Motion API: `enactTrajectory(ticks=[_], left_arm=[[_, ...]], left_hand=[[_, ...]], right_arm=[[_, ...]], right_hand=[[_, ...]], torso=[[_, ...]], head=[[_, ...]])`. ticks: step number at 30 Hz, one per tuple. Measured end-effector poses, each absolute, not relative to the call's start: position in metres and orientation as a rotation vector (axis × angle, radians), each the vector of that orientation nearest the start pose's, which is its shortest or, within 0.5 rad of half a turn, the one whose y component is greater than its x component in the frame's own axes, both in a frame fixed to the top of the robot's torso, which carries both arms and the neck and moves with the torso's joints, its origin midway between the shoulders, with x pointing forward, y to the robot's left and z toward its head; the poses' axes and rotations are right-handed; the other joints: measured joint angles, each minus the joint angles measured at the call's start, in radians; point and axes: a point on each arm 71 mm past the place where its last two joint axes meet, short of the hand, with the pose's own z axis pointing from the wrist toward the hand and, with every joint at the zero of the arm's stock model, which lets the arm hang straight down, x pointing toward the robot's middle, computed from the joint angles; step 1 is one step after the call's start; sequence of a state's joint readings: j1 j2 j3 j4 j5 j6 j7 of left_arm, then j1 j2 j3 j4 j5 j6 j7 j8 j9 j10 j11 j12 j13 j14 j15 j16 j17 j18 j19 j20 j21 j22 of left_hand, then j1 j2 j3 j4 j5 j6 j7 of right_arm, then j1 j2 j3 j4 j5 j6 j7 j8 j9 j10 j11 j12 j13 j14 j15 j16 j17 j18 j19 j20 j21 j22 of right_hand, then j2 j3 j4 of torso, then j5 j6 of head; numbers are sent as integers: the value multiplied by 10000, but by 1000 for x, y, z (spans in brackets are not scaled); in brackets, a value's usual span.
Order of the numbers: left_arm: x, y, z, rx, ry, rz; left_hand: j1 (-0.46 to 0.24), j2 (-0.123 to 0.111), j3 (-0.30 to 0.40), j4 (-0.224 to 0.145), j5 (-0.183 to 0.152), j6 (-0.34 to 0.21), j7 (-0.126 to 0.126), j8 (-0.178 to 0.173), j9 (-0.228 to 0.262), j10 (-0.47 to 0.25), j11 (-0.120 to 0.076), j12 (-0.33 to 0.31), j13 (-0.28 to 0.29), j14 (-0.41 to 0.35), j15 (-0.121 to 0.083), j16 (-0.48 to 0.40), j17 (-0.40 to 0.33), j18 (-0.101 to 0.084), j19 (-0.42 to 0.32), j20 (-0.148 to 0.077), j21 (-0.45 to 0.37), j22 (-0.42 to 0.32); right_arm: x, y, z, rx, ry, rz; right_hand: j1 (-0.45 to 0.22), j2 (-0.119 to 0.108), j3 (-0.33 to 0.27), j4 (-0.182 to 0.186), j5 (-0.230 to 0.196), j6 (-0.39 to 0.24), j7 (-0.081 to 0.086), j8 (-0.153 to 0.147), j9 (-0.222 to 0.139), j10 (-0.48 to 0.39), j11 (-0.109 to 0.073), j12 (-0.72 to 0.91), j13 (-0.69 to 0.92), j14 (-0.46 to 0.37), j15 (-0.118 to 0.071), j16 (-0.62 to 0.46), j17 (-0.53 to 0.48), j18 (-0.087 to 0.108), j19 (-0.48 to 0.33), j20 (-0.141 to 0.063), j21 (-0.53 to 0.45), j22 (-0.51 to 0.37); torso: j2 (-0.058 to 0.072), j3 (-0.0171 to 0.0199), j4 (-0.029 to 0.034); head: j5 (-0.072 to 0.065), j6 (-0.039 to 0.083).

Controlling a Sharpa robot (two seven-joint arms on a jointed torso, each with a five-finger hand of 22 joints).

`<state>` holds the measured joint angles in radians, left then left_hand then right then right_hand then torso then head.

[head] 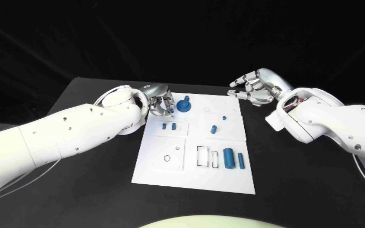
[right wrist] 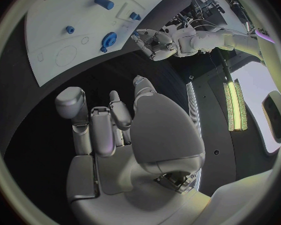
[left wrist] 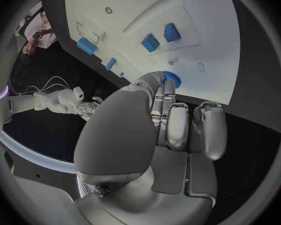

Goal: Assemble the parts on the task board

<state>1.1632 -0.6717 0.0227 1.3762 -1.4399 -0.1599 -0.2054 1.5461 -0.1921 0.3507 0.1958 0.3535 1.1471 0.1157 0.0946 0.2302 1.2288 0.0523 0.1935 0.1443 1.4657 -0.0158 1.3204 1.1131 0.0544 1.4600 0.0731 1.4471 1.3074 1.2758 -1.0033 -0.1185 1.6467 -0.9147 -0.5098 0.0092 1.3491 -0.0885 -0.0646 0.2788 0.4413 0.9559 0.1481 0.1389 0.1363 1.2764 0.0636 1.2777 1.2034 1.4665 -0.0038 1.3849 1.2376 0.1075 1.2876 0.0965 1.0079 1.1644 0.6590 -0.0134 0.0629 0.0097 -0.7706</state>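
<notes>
The white task board (head: 156, 172) lies in the middle of the table. A blue gear with an upright knob (head: 183, 105) stands near its far left corner. My left hand (head: 158, 101) is low beside it, fingers curled in with their tips just short of the gear (left wrist: 172, 79). In the right wrist view the left hand (right wrist: 154, 41) and the gear (right wrist: 109, 37) show a small gap between them. My right hand (head: 255, 88) hovers above the far right corner, fingers loosely curled and apart, holding nothing. Two small blue parts (head: 169, 126) stand in the left middle of the board.
Two blue cylinders (head: 233, 159) lie at the board's near right beside a rectangular slot (head: 203, 155). Small blue pieces (head: 213, 129) stand mid-board. A round outline (head: 218, 103) marks the far right area. Black table (head: 296, 180) surrounds the board on all sides.
</notes>
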Motion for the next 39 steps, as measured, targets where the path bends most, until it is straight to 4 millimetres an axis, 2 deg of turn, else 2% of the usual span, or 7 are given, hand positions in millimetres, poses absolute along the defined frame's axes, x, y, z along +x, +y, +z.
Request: enactTrajectory(ticks=[10,20,39], left_arm=[[515,160,-211,898,18458,-5835],[517,156,-220,840,18642,-5783],[520,154,-226,947,18851,-5588]], left_hand=[[4,-4,-1,-1,0,0,0,-1,-5,0,0,0,1,0,0,0,-8,1,0,0,0,0],[4,-4,25,-26,0,-1,0,-7,-14,35,-35,0,1,0,0,0,-23,0,0,0,-1,0],[5,-4,24,-27,0,-3,-1,-27,-9,35,-35,-39,1,-1,1,0,-88,0,0,0,-1,0]], right_arm=[[466,-251,-163,3761,15883,8649],[466,-250,-163,3761,15896,8663],[465,-249,-163,3750,15903,8694]], right_hand=[[0,0,0,0,0,0,0,0,9,0,0,0,-1,0,0,0,-20,0,0,0,-50,-12],[0,0,0,0,0,0,0,0,8,0,0,0,-2,0,0,0,-20,0,0,0,-49,-12],[0,0,0,0,0,0,0,0,6,0,0,0,-4,0,0,0,-19,0,0,0,-49,-11]], torso=[[12,-11,-4],[13,4,-17],[0,3,-12]], head=[[35,-25],[14,-67],[6,-86]])
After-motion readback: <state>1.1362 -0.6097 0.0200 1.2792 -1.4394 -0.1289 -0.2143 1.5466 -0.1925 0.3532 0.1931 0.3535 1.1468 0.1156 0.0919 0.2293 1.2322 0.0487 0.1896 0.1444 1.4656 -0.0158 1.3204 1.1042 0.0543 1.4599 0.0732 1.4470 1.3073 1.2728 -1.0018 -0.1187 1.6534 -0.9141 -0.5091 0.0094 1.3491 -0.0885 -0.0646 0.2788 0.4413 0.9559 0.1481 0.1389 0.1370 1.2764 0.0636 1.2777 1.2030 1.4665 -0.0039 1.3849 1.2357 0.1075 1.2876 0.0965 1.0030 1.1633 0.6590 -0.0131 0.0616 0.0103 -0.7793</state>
